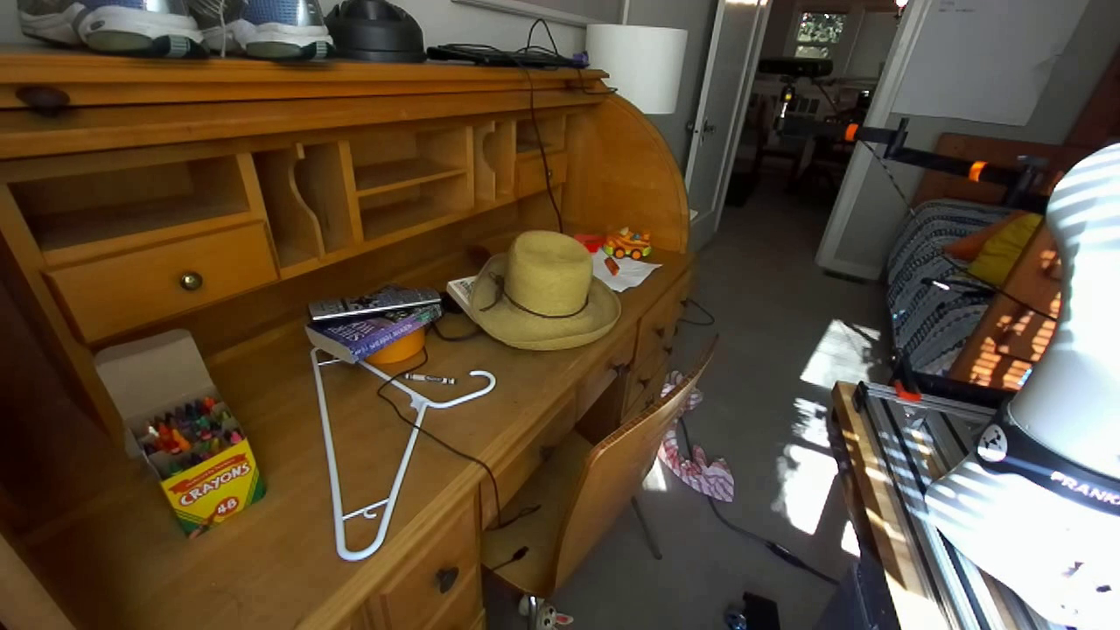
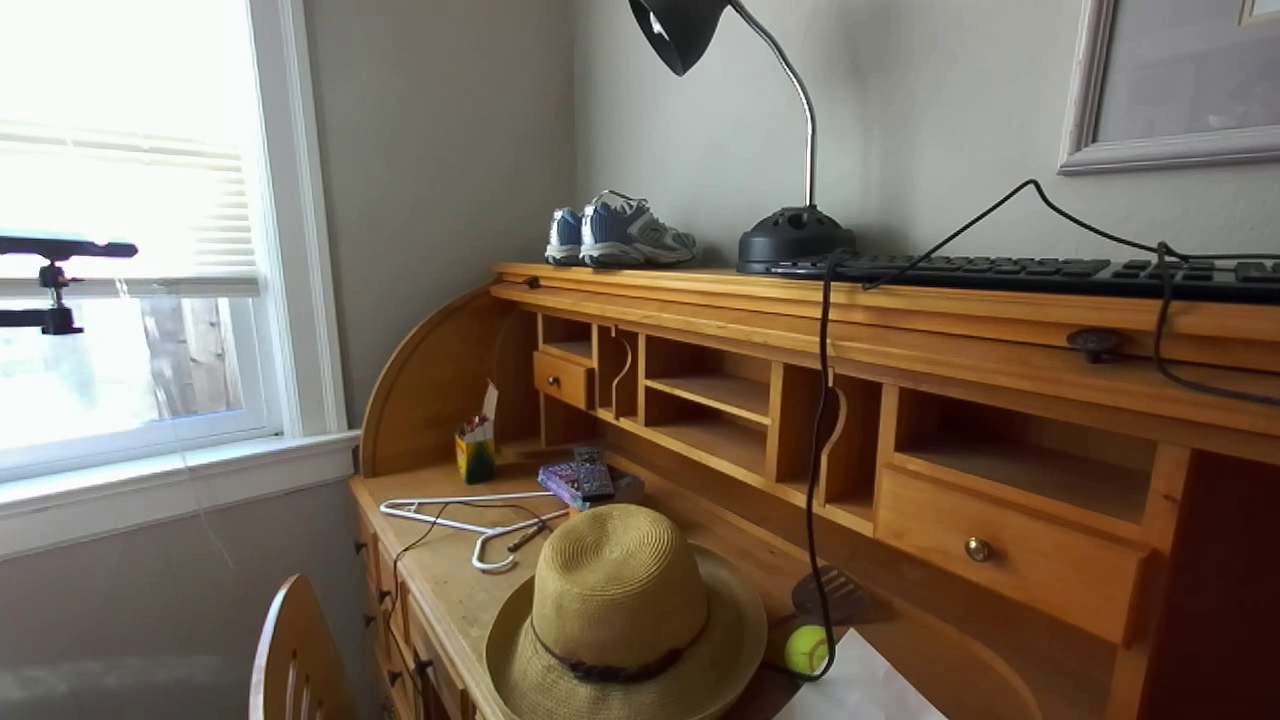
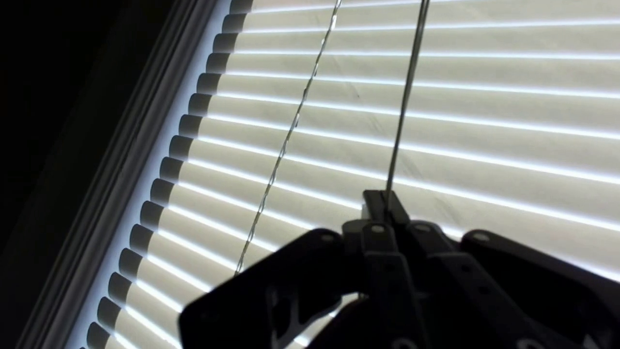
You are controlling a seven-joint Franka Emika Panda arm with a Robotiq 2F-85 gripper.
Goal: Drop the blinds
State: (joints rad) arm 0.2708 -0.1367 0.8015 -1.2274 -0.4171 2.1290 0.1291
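White slatted blinds (image 3: 508, 116) fill most of the wrist view, with light showing between the slats. In an exterior view the blinds (image 2: 190, 225) cover the upper part of the window, and their bottom edge hangs above a stretch of bare glass. A thin straight cord (image 3: 409, 82) runs down in front of the slats into my gripper (image 3: 386, 206). The fingertips are closed together on this cord. A twisted ladder string (image 3: 290, 131) runs down the slats left of the gripper. The gripper is outside both exterior views.
The dark window frame (image 3: 121, 160) runs along the blinds' left edge in the wrist view. The window sill (image 2: 180, 475) is below the glass. A wooden desk (image 1: 289, 586) holds a straw hat (image 1: 547, 280), a hanger and crayons. A chair (image 1: 612, 464) stands before it.
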